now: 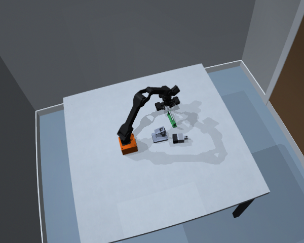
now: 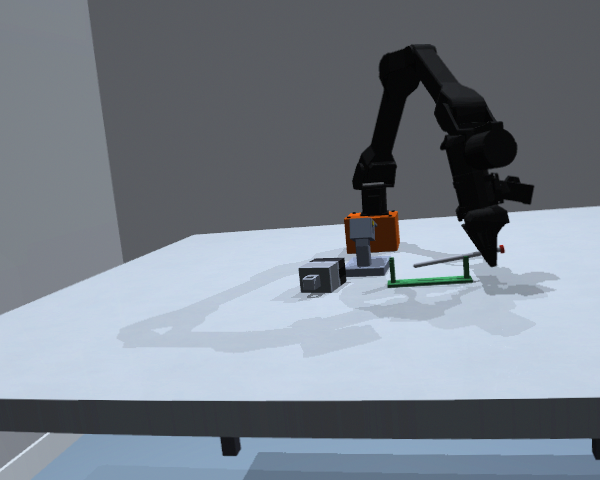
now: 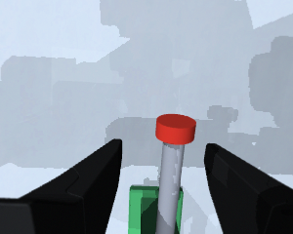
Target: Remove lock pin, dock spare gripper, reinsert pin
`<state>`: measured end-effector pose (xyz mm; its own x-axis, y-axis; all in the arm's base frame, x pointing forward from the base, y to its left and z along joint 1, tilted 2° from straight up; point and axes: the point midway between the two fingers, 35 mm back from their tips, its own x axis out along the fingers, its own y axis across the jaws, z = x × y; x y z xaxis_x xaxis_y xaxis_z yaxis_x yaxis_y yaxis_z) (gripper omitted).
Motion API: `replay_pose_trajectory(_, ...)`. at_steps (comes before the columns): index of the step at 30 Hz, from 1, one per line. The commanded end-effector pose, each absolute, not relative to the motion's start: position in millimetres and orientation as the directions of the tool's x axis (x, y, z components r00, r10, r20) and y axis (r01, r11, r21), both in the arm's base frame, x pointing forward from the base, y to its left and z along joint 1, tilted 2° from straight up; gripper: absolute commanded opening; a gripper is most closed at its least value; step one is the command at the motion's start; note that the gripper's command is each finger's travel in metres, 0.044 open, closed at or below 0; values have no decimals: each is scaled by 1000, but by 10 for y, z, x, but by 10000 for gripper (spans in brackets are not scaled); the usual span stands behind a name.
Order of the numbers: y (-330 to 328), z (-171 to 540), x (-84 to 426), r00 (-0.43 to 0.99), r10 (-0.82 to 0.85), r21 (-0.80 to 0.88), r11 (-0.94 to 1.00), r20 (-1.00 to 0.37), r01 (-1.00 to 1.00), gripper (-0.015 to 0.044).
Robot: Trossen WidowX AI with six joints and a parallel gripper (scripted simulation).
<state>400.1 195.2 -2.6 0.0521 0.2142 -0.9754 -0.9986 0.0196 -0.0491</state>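
The lock pin (image 1: 171, 115) (image 2: 440, 260) (image 3: 170, 195), a grey rod with a red head (image 2: 502, 249) (image 3: 176, 129), lies tilted across one post of the green rack (image 1: 174, 126) (image 2: 429, 281) (image 3: 135, 210), head end higher. Its plain end hangs between the posts. My gripper (image 1: 167, 107) (image 2: 491, 262) (image 3: 163, 149) is open, its fingers on either side of the shaft below the head, with gaps in the wrist view. The mount's socket (image 1: 161, 129) (image 2: 362, 228) is empty. The spare gripper (image 1: 179, 137) (image 2: 321, 276) lies on the table, spigot (image 1: 186, 137) (image 2: 310, 282) pointing away from the arm's base.
The mount's grey base plate (image 1: 156, 138) (image 2: 372, 270) stands between the orange arm base (image 1: 128, 146) (image 2: 388, 232) and the spare gripper. The rack stands close to both mount and spare gripper. All stand on the pale table (image 1: 157, 180) (image 2: 238, 372).
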Motion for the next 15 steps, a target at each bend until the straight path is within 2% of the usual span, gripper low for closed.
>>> replay_pose_trajectory(1, 1948, 78, 4003, 55, 216, -52, 20, -975, -998, 200)
replay_pose_trajectory(15, 1932, 389, 3977, 41, 209, -37, 20, -977, -999, 200)
